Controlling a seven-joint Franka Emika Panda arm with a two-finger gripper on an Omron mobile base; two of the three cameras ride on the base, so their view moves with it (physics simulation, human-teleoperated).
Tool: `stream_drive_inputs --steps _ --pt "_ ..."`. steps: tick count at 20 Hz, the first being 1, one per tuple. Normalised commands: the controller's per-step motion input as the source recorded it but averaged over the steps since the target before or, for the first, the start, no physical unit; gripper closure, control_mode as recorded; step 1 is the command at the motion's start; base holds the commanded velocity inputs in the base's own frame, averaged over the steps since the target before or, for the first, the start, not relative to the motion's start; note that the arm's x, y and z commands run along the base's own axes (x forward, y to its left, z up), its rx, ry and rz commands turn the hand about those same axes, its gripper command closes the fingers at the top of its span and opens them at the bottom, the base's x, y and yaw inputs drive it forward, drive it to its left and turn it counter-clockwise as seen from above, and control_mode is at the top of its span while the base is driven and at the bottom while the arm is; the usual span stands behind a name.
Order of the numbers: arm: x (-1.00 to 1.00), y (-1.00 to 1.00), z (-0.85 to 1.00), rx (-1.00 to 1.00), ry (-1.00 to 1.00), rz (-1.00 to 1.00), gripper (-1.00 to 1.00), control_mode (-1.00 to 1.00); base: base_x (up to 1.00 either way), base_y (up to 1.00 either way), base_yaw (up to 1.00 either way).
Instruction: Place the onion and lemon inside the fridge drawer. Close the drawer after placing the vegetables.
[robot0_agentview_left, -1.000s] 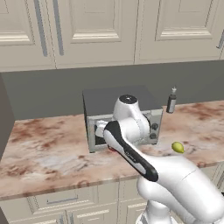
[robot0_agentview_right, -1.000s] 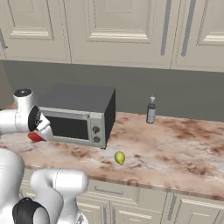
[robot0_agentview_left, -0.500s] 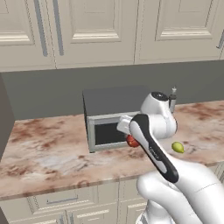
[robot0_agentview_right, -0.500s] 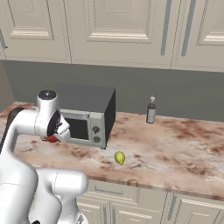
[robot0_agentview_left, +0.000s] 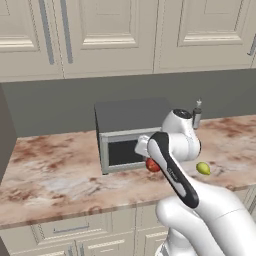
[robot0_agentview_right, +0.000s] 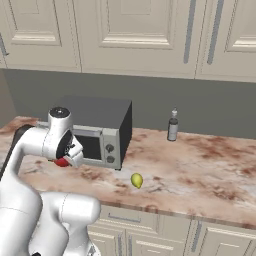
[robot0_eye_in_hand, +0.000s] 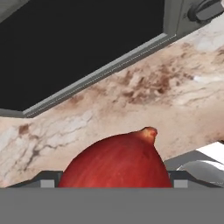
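The hand (robot0_agentview_right: 65, 156) pinches the onion (robot0_eye_in_hand: 116, 162) in front of the microwave (robot0_agentview_left: 131, 135), above the surface (robot0_agentview_right: 200, 170). A swing could knock the onion against the microwave and loosen it. The lemon (robot0_agentview_left: 203, 168) lies right of the microwave.

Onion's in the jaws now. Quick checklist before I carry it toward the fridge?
1. Onion between the jaws, off the counter: ok.
2. Grip firm enough for travel: cannot tell, finger contact is hidden.
3. Onion clear of the microwave front: ok, apart from the door in the hand view.
4. Lemon left waiting on the counter, untouched: ok.
5. Fridge drawer open and reachable: cannot tell.
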Motion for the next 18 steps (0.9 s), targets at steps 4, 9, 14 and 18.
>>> stream_drive_inputs --steps 4,9,14,18 --pt "-0.07 0.00 -0.11 -0.02 0.03 0.00 1.00 1.00 -0.27 0.00 0.02" --pt "0.00 0.00 0.00 0.00 0.00 0.00 1.00 1.00 -0.94 0.00 0.14" --pt "0.00 0.00 0.00 0.00 0.00 0.00 1.00 1.00 -1.00 0.01 0.23" --pt "0.00 0.00 0.00 0.00 0.00 0.00 1.00 1.00 -1.00 0.09 0.28"
